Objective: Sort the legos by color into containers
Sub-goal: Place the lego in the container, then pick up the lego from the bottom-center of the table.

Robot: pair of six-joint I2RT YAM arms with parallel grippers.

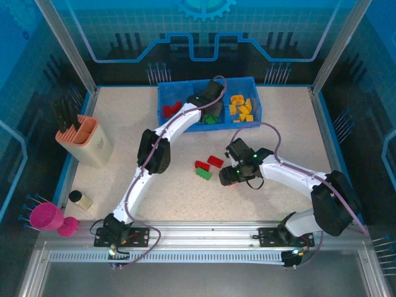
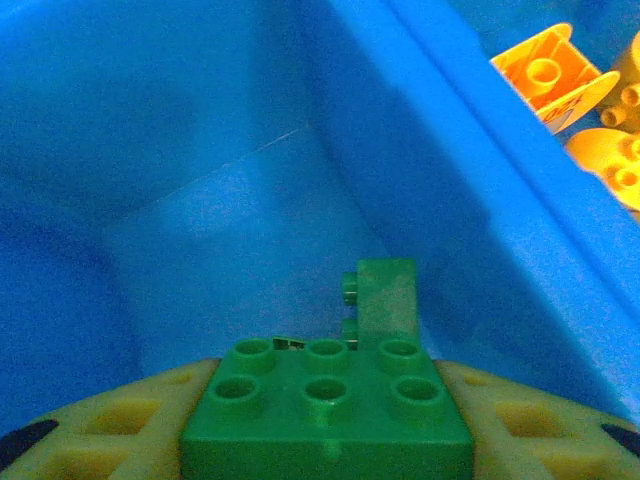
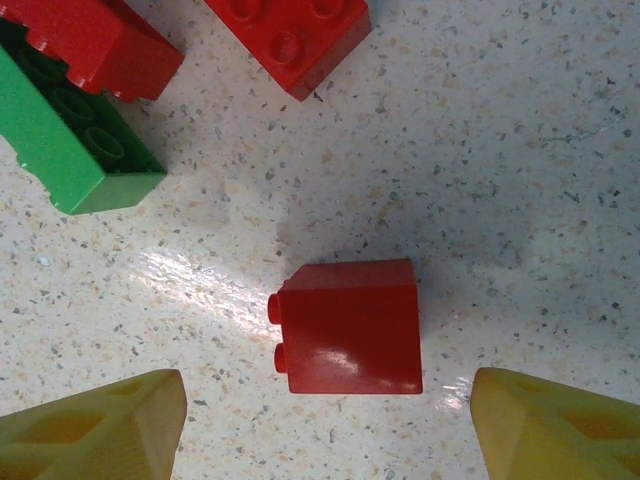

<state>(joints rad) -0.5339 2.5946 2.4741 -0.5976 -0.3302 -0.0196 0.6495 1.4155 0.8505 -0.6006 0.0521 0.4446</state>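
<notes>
The legos (image 1: 215, 161), small studded plastic bricks in red, green and orange-yellow, are partly in the shallow blue plastic tray (image 1: 179, 86) and partly out on the speckled white table (image 1: 124, 130). The left gripper (image 2: 325, 425) is down inside the middle box of the tray. Its yellow fingers (image 2: 120, 425) are opening to let go of a flat green brick (image 2: 325, 395). I think it is there because green goes in this box. One more green brick (image 2: 386, 295) stands on its side just ahead. The left box has the red bricks (image 1: 171, 109), and the right box has the orange-yellow bricks (image 1: 241, 108). The right gripper (image 3: 330, 400) hangs wide open over a red brick (image 3: 350, 325) that lies on its side on the table. One finger is at each side, not touching, so it looks ready to grab. A second red brick (image 3: 90, 45), a third red brick (image 3: 290, 35) and a loose green brick (image 3: 75, 145) wait near it
</notes>
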